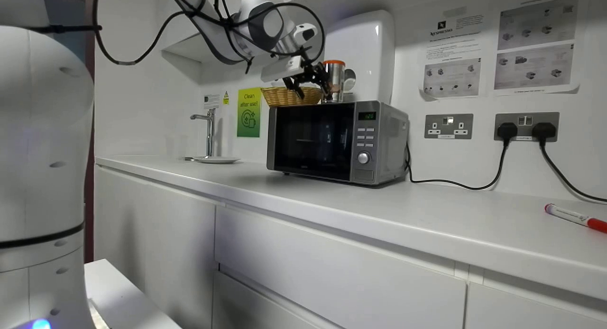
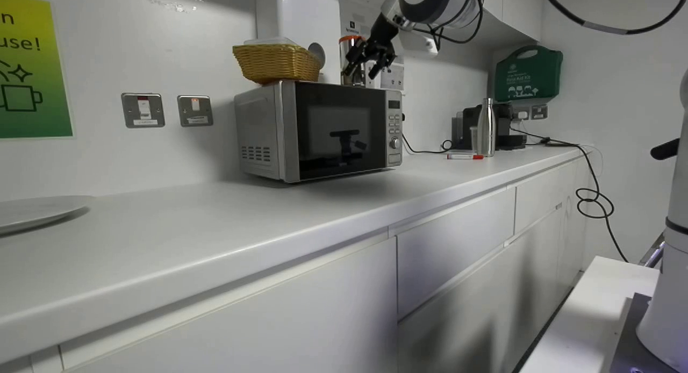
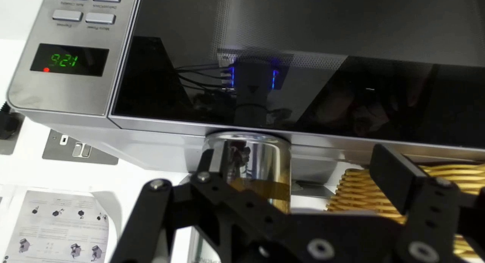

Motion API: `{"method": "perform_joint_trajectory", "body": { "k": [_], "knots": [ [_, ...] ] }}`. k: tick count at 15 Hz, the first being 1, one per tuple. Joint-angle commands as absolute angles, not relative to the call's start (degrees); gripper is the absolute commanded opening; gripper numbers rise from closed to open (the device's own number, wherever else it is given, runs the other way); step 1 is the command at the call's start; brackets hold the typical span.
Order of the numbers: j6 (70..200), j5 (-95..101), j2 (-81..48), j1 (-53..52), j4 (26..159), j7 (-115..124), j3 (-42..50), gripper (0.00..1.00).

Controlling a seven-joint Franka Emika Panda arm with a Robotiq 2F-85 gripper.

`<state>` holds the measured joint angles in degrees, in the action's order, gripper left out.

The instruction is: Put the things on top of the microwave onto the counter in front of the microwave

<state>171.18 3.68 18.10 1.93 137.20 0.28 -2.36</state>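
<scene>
Prob. none done: jar [image 1: 337, 76] & basket [image 2: 277, 64] both sit atop MW [image 1: 313, 141], due on ctr [image 2: 258, 222]. Fingers [image 3: 396, 179] stand wide nr jar, holding nothing.

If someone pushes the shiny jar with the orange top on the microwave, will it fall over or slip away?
The shiny jar might tip if pushed up high, since it is taller than it is wide. If it fell, it would probably roll, because it looks round. It may be slippery to hold too: it looks smooth and glossy.
</scene>
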Motion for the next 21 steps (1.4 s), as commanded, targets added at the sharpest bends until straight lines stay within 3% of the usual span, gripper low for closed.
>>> {"method": "perform_joint_trajectory", "body": {
  "k": [1, 21],
  "knots": [
    [173.8, 4.4, 14.5, 2.7, 133.8, 1.2, -3.2, 1.00],
    [172.9, 11.8, 7.1, 7.6, 125.6, 4.4, -5.7, 1.00]
  ]
}}
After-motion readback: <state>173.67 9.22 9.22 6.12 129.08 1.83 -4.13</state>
